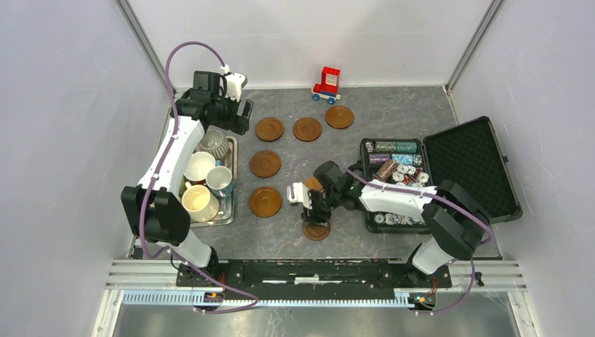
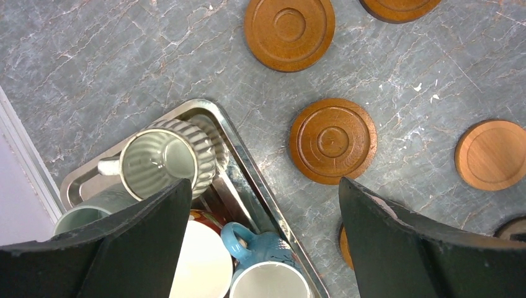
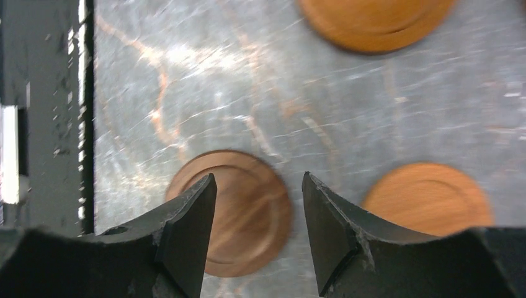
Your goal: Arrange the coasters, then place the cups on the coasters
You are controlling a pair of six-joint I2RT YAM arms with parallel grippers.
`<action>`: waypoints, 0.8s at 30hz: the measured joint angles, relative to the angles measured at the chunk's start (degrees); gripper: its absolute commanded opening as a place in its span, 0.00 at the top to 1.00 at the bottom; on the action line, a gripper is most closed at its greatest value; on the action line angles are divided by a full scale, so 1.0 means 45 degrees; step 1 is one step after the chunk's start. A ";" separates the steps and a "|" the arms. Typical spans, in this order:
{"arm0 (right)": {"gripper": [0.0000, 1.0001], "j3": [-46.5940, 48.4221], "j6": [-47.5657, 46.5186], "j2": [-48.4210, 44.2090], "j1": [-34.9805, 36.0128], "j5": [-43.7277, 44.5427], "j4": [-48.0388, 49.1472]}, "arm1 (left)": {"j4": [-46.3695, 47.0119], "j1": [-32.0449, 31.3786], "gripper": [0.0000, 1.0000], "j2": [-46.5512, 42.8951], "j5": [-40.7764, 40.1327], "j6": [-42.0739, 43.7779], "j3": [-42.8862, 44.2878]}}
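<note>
Your right pincer (image 1: 316, 216) (image 3: 258, 177) is hanging point-down with its jaws partly open and gripping nothing. Under the gap a small flat coaster (image 1: 316, 231) (image 3: 254, 214) is lying on the table (image 1: 393, 119), close to the near edge and between the two arm bases. It is showing blurred in the wrist view, so you cannot tell whether the fingertips are touching it. Just beyond it, on the far side, a second flat coaster (image 3: 428, 198) is lying apart from it, and to the left a rimmed coaster (image 1: 265, 201) (image 3: 375, 22) is sitting beside the tray (image 1: 234, 191) (image 2: 248, 167). Farther out, a fourth coaster (image 1: 265, 163) is lying past that one, and a far row of coasters (image 1: 307, 129) is running left to right near the back of the table. Under your right arm an open black case (image 1: 470, 165) of poker chips (image 1: 396, 172) is resting on the table, and a red toy (image 1: 327, 84) is standing at the far edge. Your left pincer (image 1: 241, 116) (image 2: 265, 186) is hovering with its jaws spread wide and empty above the far end of the tray. Off to its near left the ribbed mug (image 1: 214, 144) (image 2: 164, 161) is standing upright in the tray, with a blue mug (image 1: 220, 181) (image 2: 260, 248), a cream mug (image 1: 200, 166) and a yellowish mug (image 1: 200, 203) crowding the nearer part, none of them on a coaster.
</note>
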 measured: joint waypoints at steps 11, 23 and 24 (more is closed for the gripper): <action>0.42 0.2589 0.0073 0.0923 -0.2157 0.0165 -0.0296 | 0.0000 0.0010 0.04 0.0005 0.0277 0.0000 0.0000; 0.42 0.4585 0.1205 0.2793 -0.4061 0.1520 0.0223 | -0.0010 0.0010 0.04 0.0602 0.0359 -0.0005 0.0126; 0.42 0.4794 0.1326 0.2977 -0.4133 0.1719 0.0355 | -0.0010 0.0010 0.04 0.0685 0.0355 -0.0005 0.0165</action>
